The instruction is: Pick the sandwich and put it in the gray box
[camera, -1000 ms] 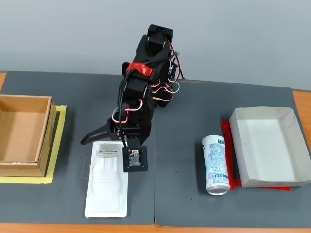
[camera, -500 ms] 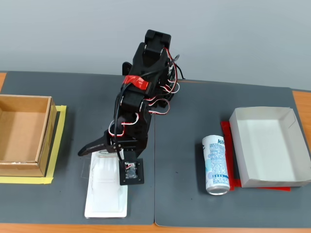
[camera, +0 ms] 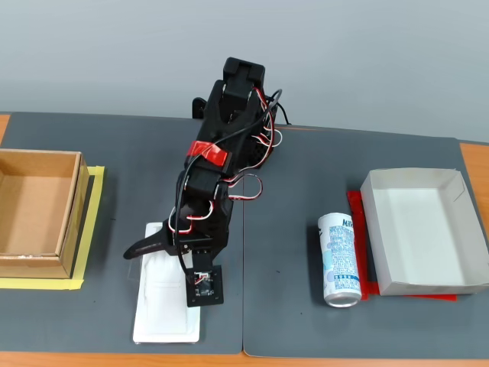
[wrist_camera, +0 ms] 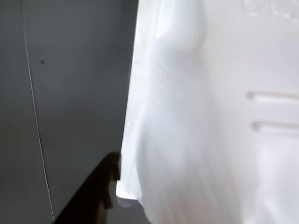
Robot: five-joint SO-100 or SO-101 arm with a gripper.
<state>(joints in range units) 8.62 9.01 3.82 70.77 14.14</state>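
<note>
Black arm (camera: 221,153), red band, red-white looping cables, black claw (camera: 164,256).

sandwich (camera: 164,306): plain white wrap, faint embossed lines | gray box (camera: 425,229): pale gray-white | drink can (camera: 339,258): white with blue print | cardboard box (camera: 38,212): brown, on yellow tape (camera: 90,229) | arm (camera: 218,183): black, red band, red-white wires | mat (camera: 306,176): dark gray | table (camera: 474,164): orange-brown | red marking under gray box (camera: 355,210)

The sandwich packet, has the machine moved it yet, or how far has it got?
Nothing is delivered yet: the sandwich lies on the mat, and the gray box at right is empty. In hand: the end effector is down over the packet, jaws spread, not gripping. Left: closing, lifting, carrying past the can.
</note>
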